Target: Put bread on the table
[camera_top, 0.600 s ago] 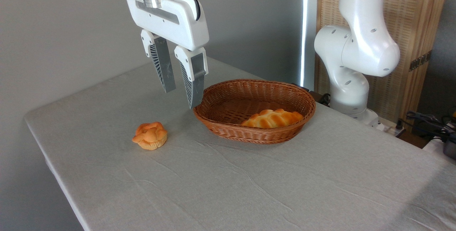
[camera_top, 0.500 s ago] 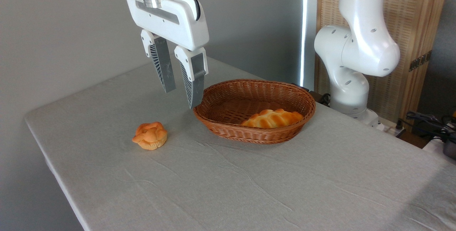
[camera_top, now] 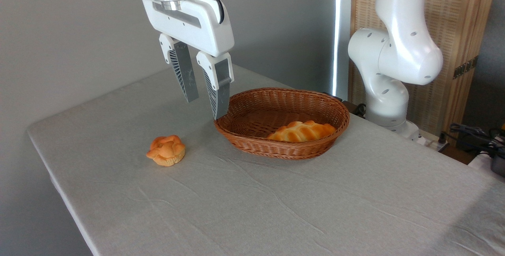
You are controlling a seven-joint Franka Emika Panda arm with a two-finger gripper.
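Bread (camera_top: pixel 302 131) is the thing to move, and it lies in the wicker basket (camera_top: pixel 252 145), against the near wall on the right side, to the right of the gripper (camera_top: pixel 206 108) and lower than its fingertips. Nearest to the camera there is only bare grey cloth of the table (camera_top: pixel 252 208), wrinkled a little, with free room for the loaf. Further back, low and to the left of the gripper, a small flower-topped bun (camera_top: pixel 166 150) stands on the cloth, well apart from the basket; it is not the task's thing. The gripper hangs in the air with its fingers spread and nothing between them, the right fingertip in line with the left rim of the basket. Compared with half a second ago it has shifted slightly to the right, toward the basket, so I judge the approach to the loaf has only begun and the grasp is not yet made. The basket wall stands between the fingers and the loaf, so the gripper will probably need to pass over the rim and come down from above. Far behind, to the right, rises the white arm base (camera_top: pixel 388 102).
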